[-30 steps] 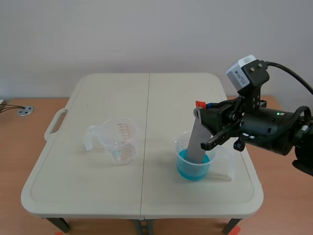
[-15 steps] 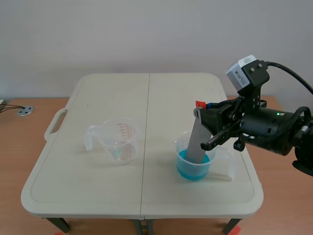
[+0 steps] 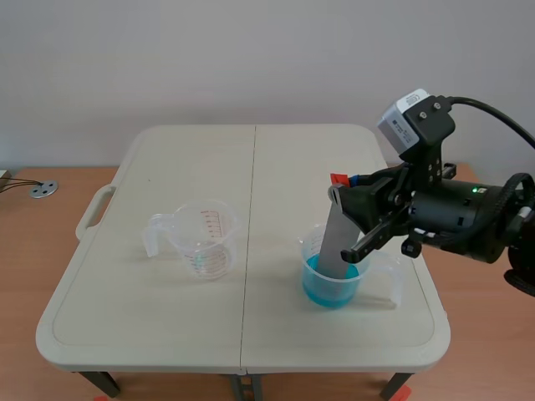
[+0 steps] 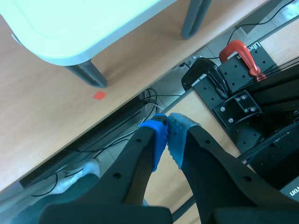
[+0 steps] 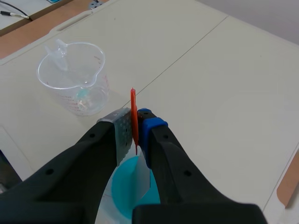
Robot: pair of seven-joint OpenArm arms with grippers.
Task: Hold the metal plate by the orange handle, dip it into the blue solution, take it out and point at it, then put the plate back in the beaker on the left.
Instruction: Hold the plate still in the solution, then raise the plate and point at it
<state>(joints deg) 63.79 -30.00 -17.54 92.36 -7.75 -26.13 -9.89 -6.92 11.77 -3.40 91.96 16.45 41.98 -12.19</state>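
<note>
The pale worktop (image 3: 167, 317) carries two clear plastic beakers. The right arm (image 3: 468, 217) comes in over the worktop's right edge, level with the nearer of them.

The beaker of blue solution (image 3: 328, 294) stands close to the front right corner. The empty beaker (image 3: 205, 242) stands left of the middle seam, toward the left edge and well apart from the first.

The metal plate (image 3: 336, 238) leans in the right-hand beaker. Its lower end is down in the liquid and its top rises above the rim, tilted toward the arm.

The right gripper (image 5: 135, 127) is clenched on the thin orange handle (image 5: 133, 107) at the plate's top, with one pad on each flat face. The left gripper (image 4: 167, 140) hangs off the worktop and aims at the floor, its blue pads pressed together on nothing.

The dip looks to be the step in hand, with the lift out to follow. The handle is narrow and held only by its faces, so the squeeze should stay firm and square or the plate may swing. The beaker is light, and a sideways pull could drag the plate against the rim and tip it. A lift along the plate's own lean seems safest, with its foot well clear of the rim before any sideways travel. A short pause above the beaker would let drips fall back in and not onto the worktop.
</note>
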